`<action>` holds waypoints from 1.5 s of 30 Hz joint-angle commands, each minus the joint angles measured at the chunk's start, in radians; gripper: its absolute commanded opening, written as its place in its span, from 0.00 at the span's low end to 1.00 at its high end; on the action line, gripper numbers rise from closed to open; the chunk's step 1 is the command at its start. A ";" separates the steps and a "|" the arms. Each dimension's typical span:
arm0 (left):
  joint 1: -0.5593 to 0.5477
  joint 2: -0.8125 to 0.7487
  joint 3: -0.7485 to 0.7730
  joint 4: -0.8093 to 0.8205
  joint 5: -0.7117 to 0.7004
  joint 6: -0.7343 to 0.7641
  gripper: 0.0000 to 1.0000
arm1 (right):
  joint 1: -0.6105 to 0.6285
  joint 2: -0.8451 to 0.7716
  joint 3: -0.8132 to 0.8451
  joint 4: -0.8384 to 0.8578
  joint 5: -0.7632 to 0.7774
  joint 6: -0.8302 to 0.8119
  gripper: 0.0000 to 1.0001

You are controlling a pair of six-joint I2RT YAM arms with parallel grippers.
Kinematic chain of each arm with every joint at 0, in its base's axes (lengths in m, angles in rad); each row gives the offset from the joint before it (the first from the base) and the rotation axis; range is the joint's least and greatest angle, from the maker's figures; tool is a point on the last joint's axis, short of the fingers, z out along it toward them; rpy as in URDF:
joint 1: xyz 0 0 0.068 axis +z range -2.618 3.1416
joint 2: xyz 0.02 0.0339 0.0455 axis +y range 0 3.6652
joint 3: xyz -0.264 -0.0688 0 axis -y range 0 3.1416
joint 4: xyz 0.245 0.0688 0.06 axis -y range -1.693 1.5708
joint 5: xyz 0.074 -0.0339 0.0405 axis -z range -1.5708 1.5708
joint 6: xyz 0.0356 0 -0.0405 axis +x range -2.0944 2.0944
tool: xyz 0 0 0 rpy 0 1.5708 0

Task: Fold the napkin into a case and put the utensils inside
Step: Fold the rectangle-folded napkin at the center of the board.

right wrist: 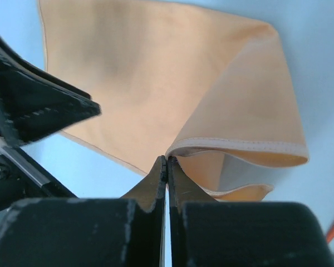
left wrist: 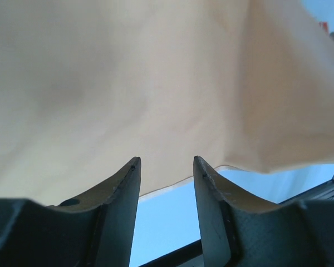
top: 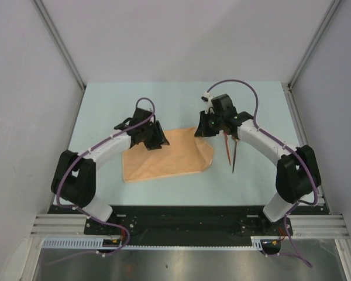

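Right gripper (right wrist: pixel 167 159) is pinched shut on the napkin's (top: pixel 164 157) far right hem. Left gripper (left wrist: pixel 166 161), jaws apart, clamps nothing over the napkin's middle, so the fold lifts from the right only.

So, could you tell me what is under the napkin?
Under the napkin, its raised fold shows only more cloth on the blue table; the flat part covers the rest.

A pale blue tabletop (top: pixel 105 105) fills the middle of the overhead view, boxed in by plain grey-white walls (top: pixel 181 35) at the top and sides. Along the bottom edge run a black mounting plate (top: pixel 181 225), silver aluminium rails (top: pixel 58 224) and a brushed steel surface (top: pixel 181 266).
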 commanded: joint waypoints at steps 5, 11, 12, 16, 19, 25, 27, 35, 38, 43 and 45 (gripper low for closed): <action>0.028 -0.120 0.007 -0.053 0.034 0.143 0.48 | -0.016 0.064 0.072 -0.015 0.049 -0.026 0.00; 0.078 -0.159 -0.038 -0.077 0.046 0.133 0.47 | 0.062 0.110 0.128 -0.001 0.044 -0.006 0.00; 0.101 -0.185 -0.060 -0.079 0.045 0.133 0.47 | 0.077 0.118 0.142 -0.001 0.046 -0.002 0.00; 0.185 -0.252 -0.111 -0.118 -0.022 0.112 0.47 | 0.140 0.201 0.228 -0.001 0.032 0.034 0.00; 0.280 -0.310 -0.163 -0.140 -0.036 0.084 0.47 | 0.202 0.274 0.325 -0.007 0.032 0.070 0.00; 0.429 -0.400 -0.246 -0.138 0.005 0.104 0.48 | 0.294 0.420 0.501 0.026 -0.025 0.164 0.00; 0.457 -0.398 -0.243 -0.155 0.010 0.121 0.48 | 0.311 0.469 0.536 0.043 -0.037 0.202 0.00; 0.526 -0.415 -0.254 -0.166 0.037 0.161 0.48 | 0.344 0.587 0.630 0.131 -0.103 0.305 0.00; 0.538 -0.423 -0.257 -0.171 0.033 0.173 0.48 | 0.349 0.627 0.659 0.137 -0.126 0.327 0.00; 0.552 -0.429 -0.278 -0.171 0.023 0.172 0.48 | 0.358 0.655 0.672 0.192 -0.164 0.376 0.00; 0.552 -0.429 -0.297 -0.165 0.017 0.166 0.48 | 0.367 0.667 0.687 0.192 -0.169 0.383 0.00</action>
